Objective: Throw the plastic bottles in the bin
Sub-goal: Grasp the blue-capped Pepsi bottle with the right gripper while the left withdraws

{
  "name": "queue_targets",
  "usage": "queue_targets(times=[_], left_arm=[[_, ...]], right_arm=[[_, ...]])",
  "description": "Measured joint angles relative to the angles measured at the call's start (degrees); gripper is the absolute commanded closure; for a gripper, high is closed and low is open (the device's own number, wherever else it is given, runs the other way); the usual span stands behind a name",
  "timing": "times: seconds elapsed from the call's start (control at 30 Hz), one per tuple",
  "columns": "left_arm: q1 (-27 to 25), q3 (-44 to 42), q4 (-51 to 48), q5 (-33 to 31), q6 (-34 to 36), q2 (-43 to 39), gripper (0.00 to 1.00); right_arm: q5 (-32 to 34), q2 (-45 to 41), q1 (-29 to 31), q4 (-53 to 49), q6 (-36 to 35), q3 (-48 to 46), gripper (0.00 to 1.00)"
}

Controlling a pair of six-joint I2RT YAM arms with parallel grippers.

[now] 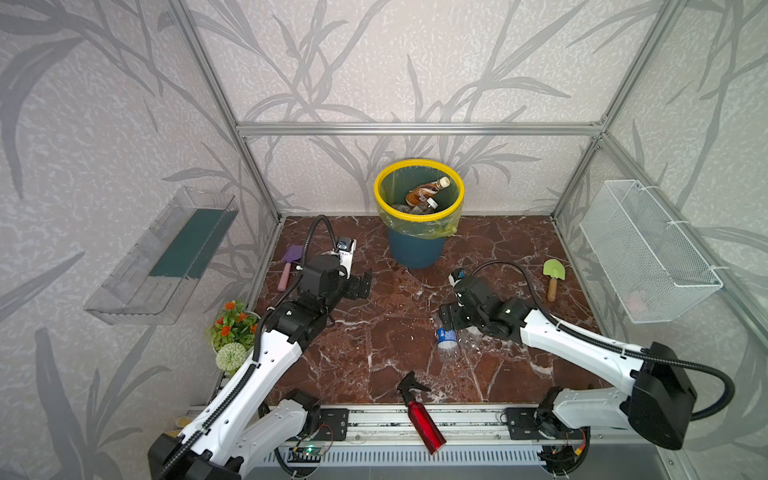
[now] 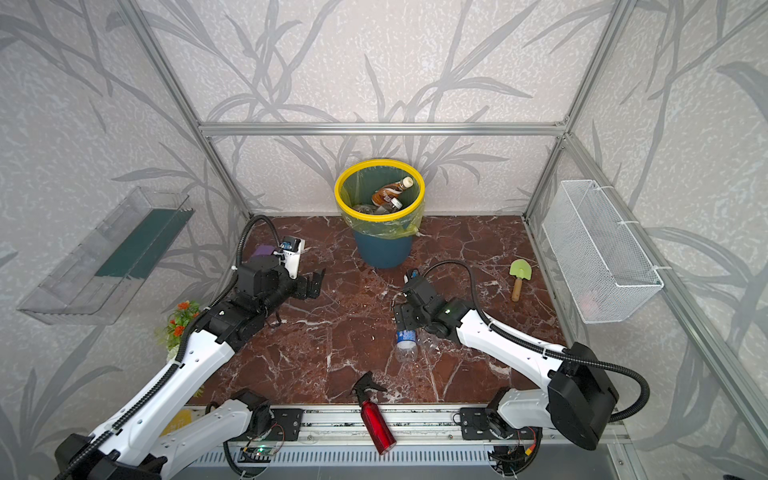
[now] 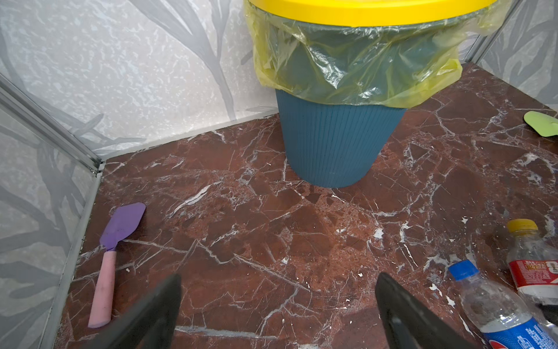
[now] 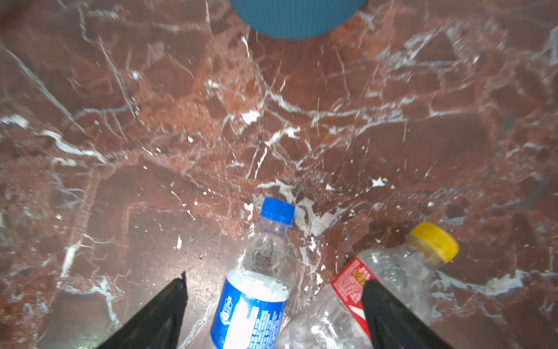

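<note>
The bin (image 1: 415, 249) (image 2: 382, 251) (image 3: 335, 145) is dark blue with a yellow rim and a yellow-green liner, and stands at the back centre. Inside it lie a brown bottle (image 1: 427, 192) (image 2: 390, 192) and other plastic bottles. A clear bottle with a blue cap and blue label (image 1: 446, 338) (image 2: 405, 340) (image 3: 498, 311) (image 4: 256, 287) lies on the marble floor. A clear bottle with a yellow cap and red label (image 3: 531, 266) (image 4: 401, 269) lies beside it. My right gripper (image 1: 448, 326) (image 2: 403, 322) (image 4: 276, 279) is open, its jaws still above the bottles. My left gripper (image 1: 365, 284) (image 2: 313, 284) (image 3: 279, 278) is open and empty, left of the bin.
A red spray bottle (image 1: 419, 415) lies at the front edge. A purple trowel (image 1: 289, 266) (image 3: 120, 226) lies by the left wall and a green trowel (image 1: 553, 274) on the right. A flower pot (image 1: 232, 328), a clear tray (image 1: 166, 257) and a wire basket (image 1: 648, 253) line the sides.
</note>
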Motion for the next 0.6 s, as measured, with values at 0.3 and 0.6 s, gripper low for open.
queue_targets(times=[0.3,0.6], left_arm=[[0.0,0.4,0.1,1.6,-3.0,1.2,0.03],[0.0,0.4,0.2,3.0,-4.8,3.1,0.04]], right_arm=[[-1.1,9.2,2.2,-1.4,3.3,2.3,0.1],[-1.7,15.4,2.6,-1.4,5.2,3.5,0.13]])
